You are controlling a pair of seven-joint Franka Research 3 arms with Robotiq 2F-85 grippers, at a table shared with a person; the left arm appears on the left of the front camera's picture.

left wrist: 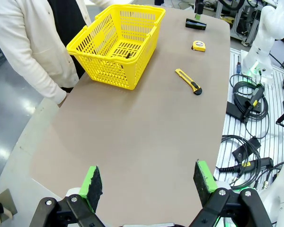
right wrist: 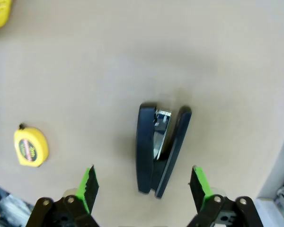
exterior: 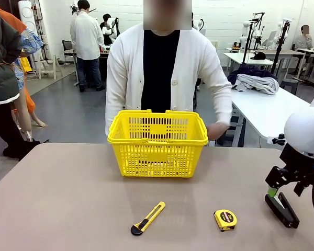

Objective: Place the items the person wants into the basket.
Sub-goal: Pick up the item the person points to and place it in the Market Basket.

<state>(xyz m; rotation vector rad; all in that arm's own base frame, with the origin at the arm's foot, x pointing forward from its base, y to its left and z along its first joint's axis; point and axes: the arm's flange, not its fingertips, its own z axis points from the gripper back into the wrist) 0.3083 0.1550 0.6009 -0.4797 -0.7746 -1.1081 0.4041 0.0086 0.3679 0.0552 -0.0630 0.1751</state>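
The yellow lattice basket (exterior: 157, 144) stands at the table's far middle, right in front of the person (exterior: 162, 68); one of the person's hands (exterior: 217, 130) is by its right rim. In the left wrist view a small dark item (left wrist: 128, 55) lies on the floor of the basket (left wrist: 97, 47). A black stapler (right wrist: 161, 151) lies flat on the table at the right. My right gripper (right wrist: 143, 172) hangs open just above it, with one green pad on each side, not touching. The stapler (exterior: 282, 210) sits below that gripper (exterior: 278, 189). My left gripper (left wrist: 148, 178) is open, empty, far back from the basket.
A yellow-and-black utility knife (exterior: 147, 218) and a yellow tape measure (exterior: 225, 219) lie near the front edge, left of the stapler. Bare tabletop (exterior: 68, 198) spreads to the left. Cables and boxes (left wrist: 248, 142) lie off the table's side.
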